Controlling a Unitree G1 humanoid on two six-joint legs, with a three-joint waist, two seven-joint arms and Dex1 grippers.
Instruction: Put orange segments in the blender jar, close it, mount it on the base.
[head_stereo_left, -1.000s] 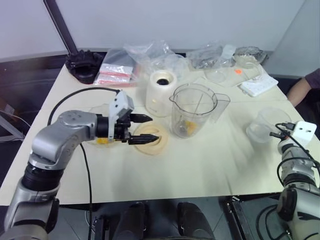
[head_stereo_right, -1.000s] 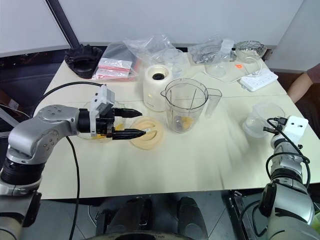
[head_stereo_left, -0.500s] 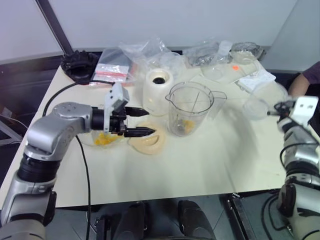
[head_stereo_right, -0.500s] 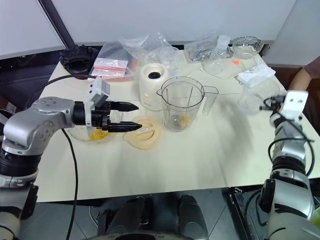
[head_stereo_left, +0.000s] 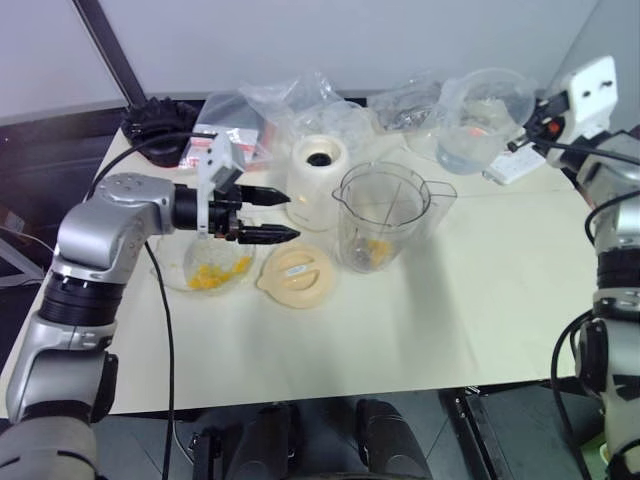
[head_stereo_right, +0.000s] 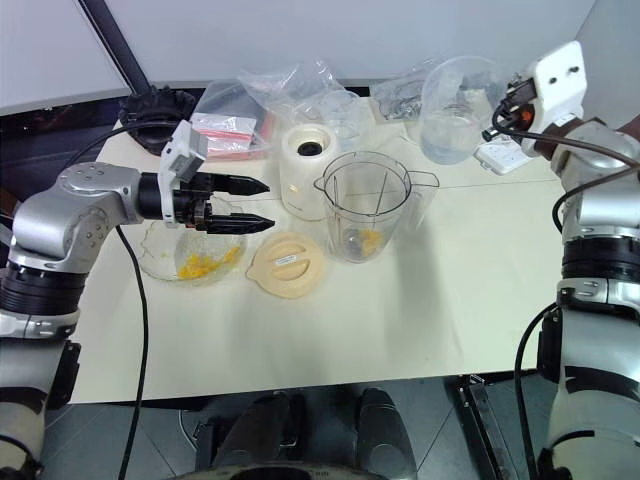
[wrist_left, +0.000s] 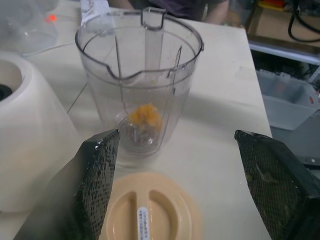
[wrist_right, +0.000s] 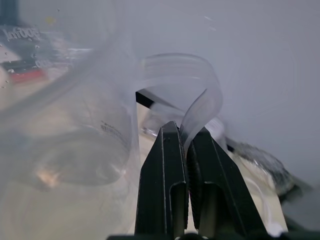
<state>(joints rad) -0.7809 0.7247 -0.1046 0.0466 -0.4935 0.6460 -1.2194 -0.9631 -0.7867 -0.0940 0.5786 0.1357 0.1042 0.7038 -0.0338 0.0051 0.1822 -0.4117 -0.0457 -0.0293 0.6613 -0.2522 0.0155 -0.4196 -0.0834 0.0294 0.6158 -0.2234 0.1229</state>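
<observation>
The blender jar (head_stereo_left: 385, 215) stands upright mid-table with a few orange segments (wrist_left: 144, 114) at its bottom by the blade. More orange segments (head_stereo_left: 212, 277) lie in a clear scalloped bowl (head_stereo_right: 160, 262) to its left. My left gripper (head_stereo_left: 292, 215) hovers over that bowl, open and empty, pointing at the jar. The cream-white base (head_stereo_left: 320, 180) stands behind, just left of the jar. My right gripper (wrist_right: 182, 131) is shut on the handle of a squat clear cup (head_stereo_left: 485, 120), held in the air over the table's back right.
A pale-orange lid (head_stereo_left: 295, 277) lies flat in front of the jar. Plastic bags (head_stereo_right: 290, 85) and a black object (head_stereo_left: 160, 125) crowd the back edge. A white power strip (head_stereo_right: 490, 155) lies under the raised cup. A person's arm (wrist_left: 215, 12) shows beyond the table.
My right gripper has lifted the clear cup from the table's right side up and leftward over the back right. My left gripper has drifted a little up and away from the lid.
</observation>
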